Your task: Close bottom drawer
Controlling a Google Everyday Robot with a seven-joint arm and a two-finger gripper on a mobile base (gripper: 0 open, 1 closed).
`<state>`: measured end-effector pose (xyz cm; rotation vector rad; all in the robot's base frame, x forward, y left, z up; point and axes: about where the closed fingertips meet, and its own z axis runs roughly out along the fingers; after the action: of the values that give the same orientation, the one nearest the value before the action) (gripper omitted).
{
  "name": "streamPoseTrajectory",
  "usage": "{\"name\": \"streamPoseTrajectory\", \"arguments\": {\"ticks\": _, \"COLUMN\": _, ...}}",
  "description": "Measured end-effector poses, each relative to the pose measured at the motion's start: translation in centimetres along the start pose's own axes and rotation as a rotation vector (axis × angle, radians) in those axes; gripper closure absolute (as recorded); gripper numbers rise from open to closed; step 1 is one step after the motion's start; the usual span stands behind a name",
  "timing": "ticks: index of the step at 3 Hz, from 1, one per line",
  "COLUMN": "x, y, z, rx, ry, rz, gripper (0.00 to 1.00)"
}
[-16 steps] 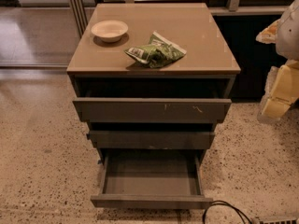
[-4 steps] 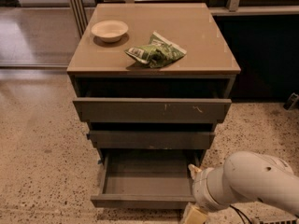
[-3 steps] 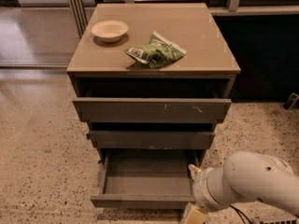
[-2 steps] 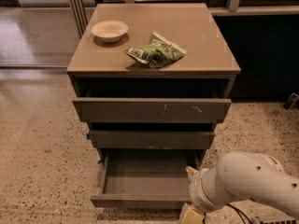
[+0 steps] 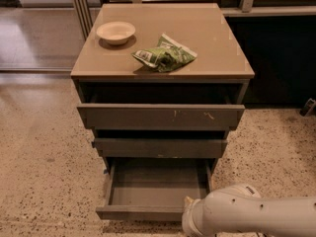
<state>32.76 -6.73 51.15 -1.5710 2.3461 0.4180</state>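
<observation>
Your gripper [image 5: 190, 212], on the end of the rounded white arm [image 5: 256, 216], sits low at the cabinet's front, by the right front corner of the bottom drawer [image 5: 153, 187] — you cannot tell how far it is open or whether it holds anything. That lowest, dark grey-brown, flat-fronted drawer stands pulled well out of the cabinet, under the middle drawer [image 5: 160, 148] — on the cabinet's tan top [image 5: 207, 31] lie a pale round bowl [image 5: 115, 32] and a crumpled green snack bag [image 5: 165, 57].

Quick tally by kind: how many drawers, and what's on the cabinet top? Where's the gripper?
drawers: 3, the bottom drawer pulled out farthest
bowl: 1
green bag: 1
Total: 5
The gripper is at the bottom drawer's front right corner.
</observation>
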Motion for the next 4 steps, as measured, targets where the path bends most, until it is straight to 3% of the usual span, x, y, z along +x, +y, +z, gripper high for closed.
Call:
{"name": "streamPoseTrajectory", "arguments": {"ticks": 2, "x": -0.3, "y": 0.1, "z": 5.6, "rx": 0.029, "ry": -0.116, "rz": 0.061, "gripper": 0.0}}
{"name": "streamPoseTrajectory", "arguments": {"ticks": 3, "x": -0.4, "y": 0.1, "z": 9.1, "rx": 0.011, "ry": -0.158, "rz": 0.076, "gripper": 0.0}}
{"name": "streamPoseTrajectory", "arguments": {"ticks": 4, "x": -0.4, "y": 0.2, "z": 9.3, "rx": 0.008, "ry": -0.164, "rz": 0.084, "gripper": 0.0}}
